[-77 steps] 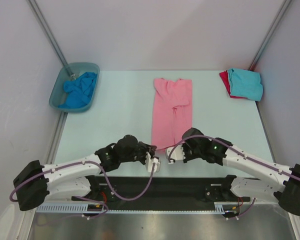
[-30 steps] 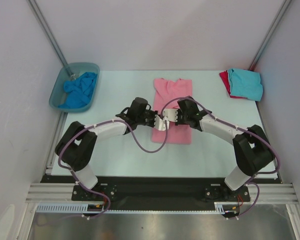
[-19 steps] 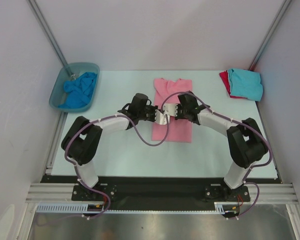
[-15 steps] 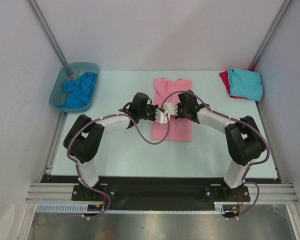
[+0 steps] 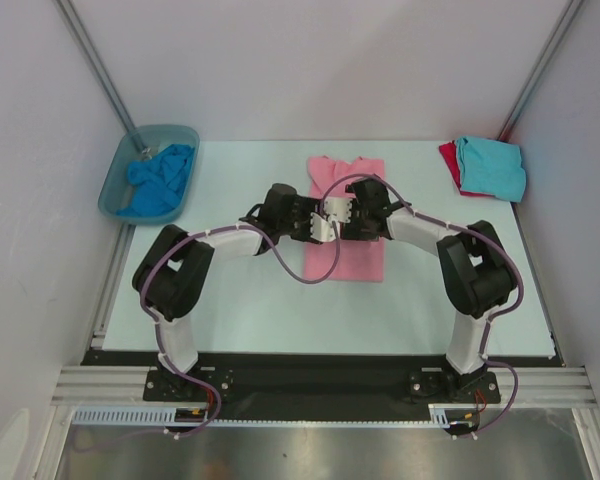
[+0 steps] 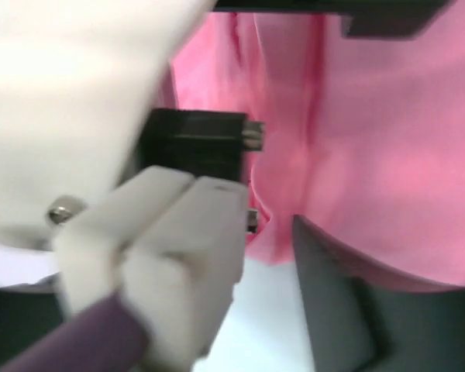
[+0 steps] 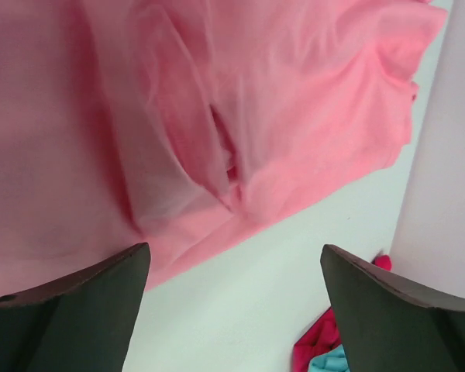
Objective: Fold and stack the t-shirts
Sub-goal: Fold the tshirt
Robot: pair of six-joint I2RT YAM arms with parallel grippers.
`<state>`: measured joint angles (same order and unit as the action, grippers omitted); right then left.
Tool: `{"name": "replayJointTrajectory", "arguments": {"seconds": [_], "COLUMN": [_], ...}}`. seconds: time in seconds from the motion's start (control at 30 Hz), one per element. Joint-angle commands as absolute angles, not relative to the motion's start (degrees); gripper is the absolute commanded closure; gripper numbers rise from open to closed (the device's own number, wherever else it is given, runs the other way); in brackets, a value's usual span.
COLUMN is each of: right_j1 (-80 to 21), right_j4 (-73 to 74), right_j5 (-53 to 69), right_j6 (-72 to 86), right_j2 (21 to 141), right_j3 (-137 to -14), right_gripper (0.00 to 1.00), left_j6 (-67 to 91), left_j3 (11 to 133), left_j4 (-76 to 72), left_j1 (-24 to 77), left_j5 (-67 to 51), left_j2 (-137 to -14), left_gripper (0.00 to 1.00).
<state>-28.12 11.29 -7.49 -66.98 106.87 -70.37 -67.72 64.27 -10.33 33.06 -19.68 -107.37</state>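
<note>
**Q:** State of the pincers?

**A:** The right gripper [image 7: 232, 267] stood wide open above the light pink t-shirt [image 7: 294, 101], holding nothing. The left gripper [image 5: 320, 222] was just beside it; it was partly open.

**Q:** And beyond them?

**A:** The pink shirt lay under both on the pale green table [image 5: 240, 290]. Well left, a tub [image 5: 115, 190] held the blue t-shirt [image 5: 160, 180]. Well right, the turquoise t-shirt [image 5: 492, 168] lay upon the red t-shirt [image 5: 447, 157]. White walls [image 5: 310, 60] stood around.
</note>
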Motion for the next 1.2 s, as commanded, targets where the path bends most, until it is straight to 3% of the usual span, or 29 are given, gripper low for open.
{"name": "replayJointTrajectory", "arguments": {"seconds": [0.0,0.03,0.27,0.5,0.63,0.67,0.73,0.77,0.83,1.17], "right_j1": [-29.00,-29.18,-29.79,-29.36,-27.86,-27.34,-25.32,-24.27,-20.05,-16.61], "right_j4": [6.07,5.63,3.17,10.10,14.59,15.55,20.96,24.31,33.52,36.74], "right_j5": [-10.19,-10.46,-13.62,-14.34,-11.51,-10.99,-9.59,-8.45,-2.66,7.91], "right_j6": [-63.29,-62.24,-63.01,-59.25,-53.90,-52.92,-47.33,-44.59,-40.28,-33.05], "right_j2": [108.72,108.63,105.91,101.43,101.95,102.82,104.32,106.59,108.62,114.17], "right_j3": [-74.00,-74.26,-72.78,-76.20,-75.68,-75.76,-79.16,-81.97,-89.51,-95.36], "right_gripper": [0.00,0.00,0.00,0.02,0.31,0.50,0.71,0.89,1.00,1.00], "left_j6": [-65.48,-65.30,-64.34,-61.18,-58.36,-58.45,-59.23,-59.50,-60.03,-60.91], "left_j3": [64.34,63.64,62.49,61.61,58.28,57.49,55.65,55.20,54.58,56.07], "left_j4": [-22.92,-24.24,-30.14,-22.60,-22.15,-22.76,-22.41,-21.02,-18.39,-15.73], "left_j1": [34.54,34.54,33.40,33.31,34.01,34.36,35.24,35.42,35.42,35.42], "left_j5": [-19.26,-18.29,-9.85,-8.88,-6.52,-5.89,-5.01,-5.10,-5.27,-3.69], "left_j2": [-106.79,-106.79,-106.00,-97.83,-95.54,-95.10,-93.26,-92.21,-89.92,-91.58], "left_gripper": [0.17,0.02,0.02,0.03,0.05,0.05,0.05,0.05,0.05,0.06]}}
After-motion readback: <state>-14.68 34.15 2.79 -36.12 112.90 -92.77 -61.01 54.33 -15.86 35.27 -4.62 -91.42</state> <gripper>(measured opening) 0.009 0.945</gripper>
